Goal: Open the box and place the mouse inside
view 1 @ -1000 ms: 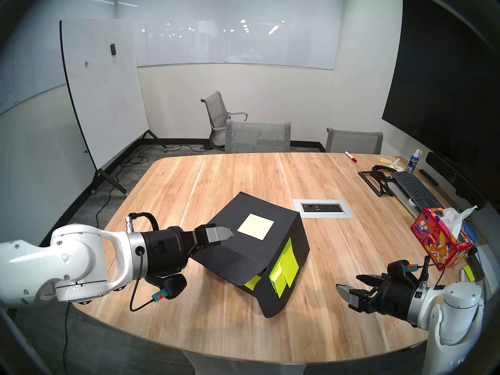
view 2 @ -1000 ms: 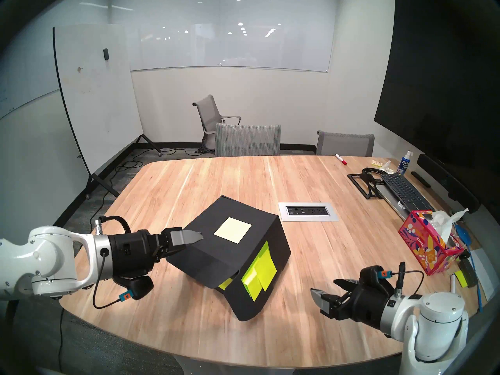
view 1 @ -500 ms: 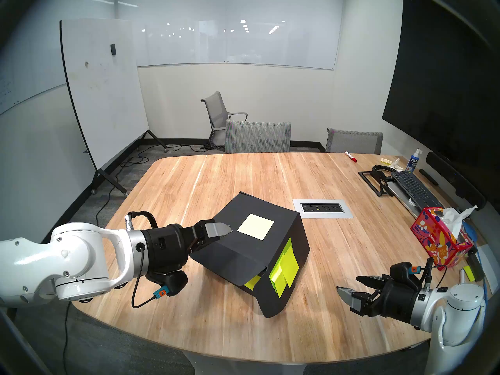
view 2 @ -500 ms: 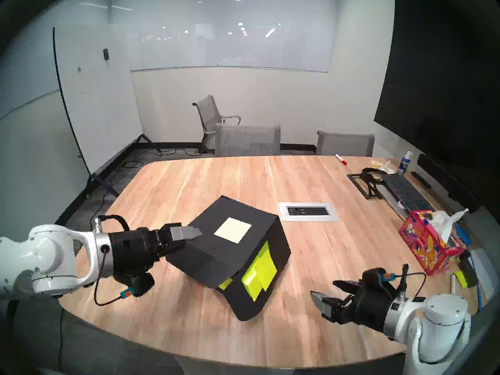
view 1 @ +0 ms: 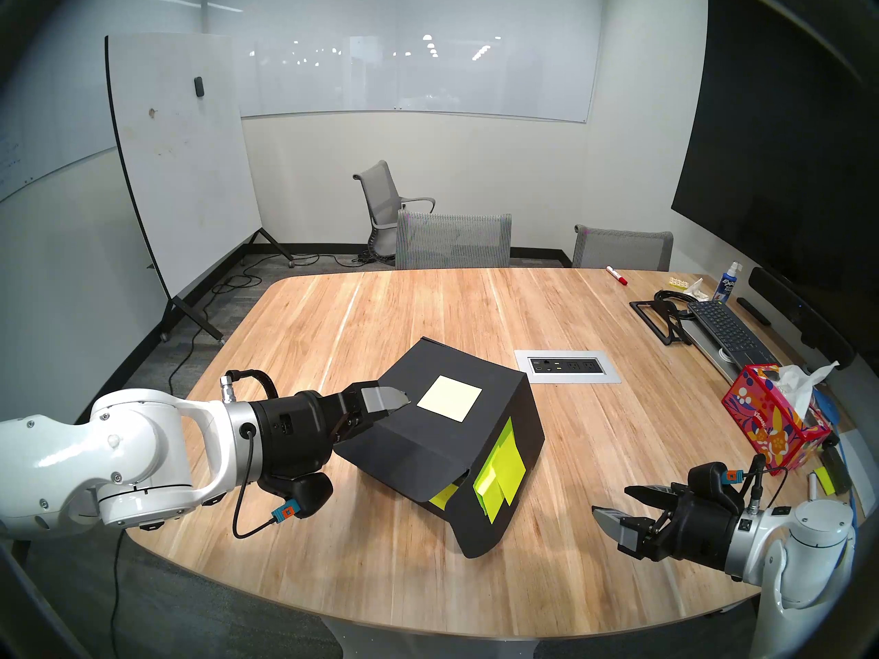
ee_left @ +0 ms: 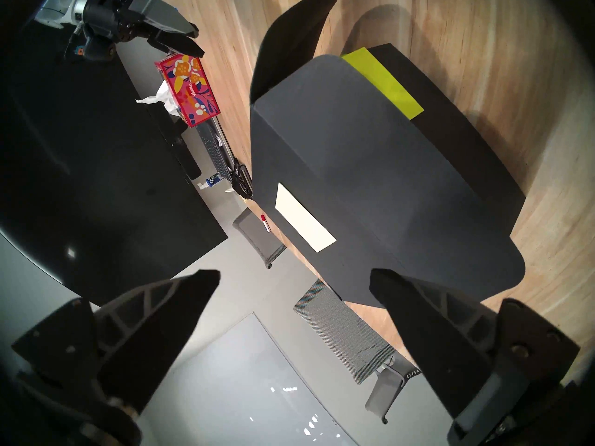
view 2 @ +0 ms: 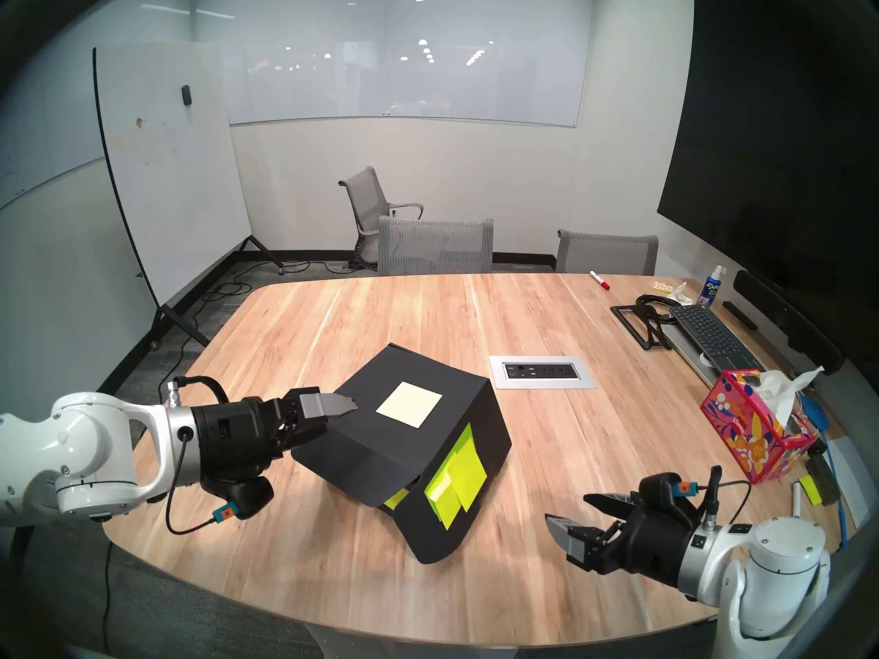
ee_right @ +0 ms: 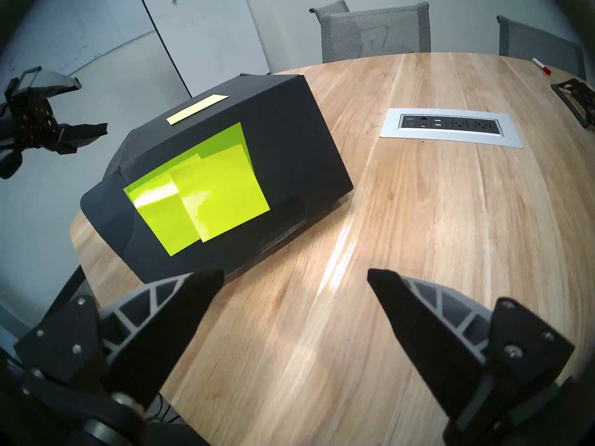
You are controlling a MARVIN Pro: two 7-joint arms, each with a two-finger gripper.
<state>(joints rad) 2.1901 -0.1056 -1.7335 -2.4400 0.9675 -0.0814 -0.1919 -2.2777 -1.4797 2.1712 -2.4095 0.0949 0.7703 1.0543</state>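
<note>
The black box (view 1: 456,434) sits mid-table with its lid down and side flaps hanging. A pale note (view 1: 449,398) is on top and neon yellow-green notes (view 1: 502,472) are on its right side. My left gripper (view 1: 380,413) is open at the lid's left edge (ee_left: 402,258). One finger (view 1: 385,400) is over the lid, the other is lower by the hanging flap, and I cannot tell if either touches. My right gripper (view 1: 611,501) hangs open and empty above the table, right of the box (ee_right: 225,165). The mouse is not in any view.
A patterned tissue box (view 1: 766,425), a keyboard (view 1: 727,332), a black stand (view 1: 661,318), a spray bottle (view 1: 727,282) and a red marker (view 1: 617,275) line the table's right side. An outlet panel (view 1: 566,367) lies just behind the box. Chairs (view 1: 452,239) stand at the far edge.
The left arm crept slightly forward, its upper finger a little higher over the lid. The right gripper barely moved. The box has not moved.
</note>
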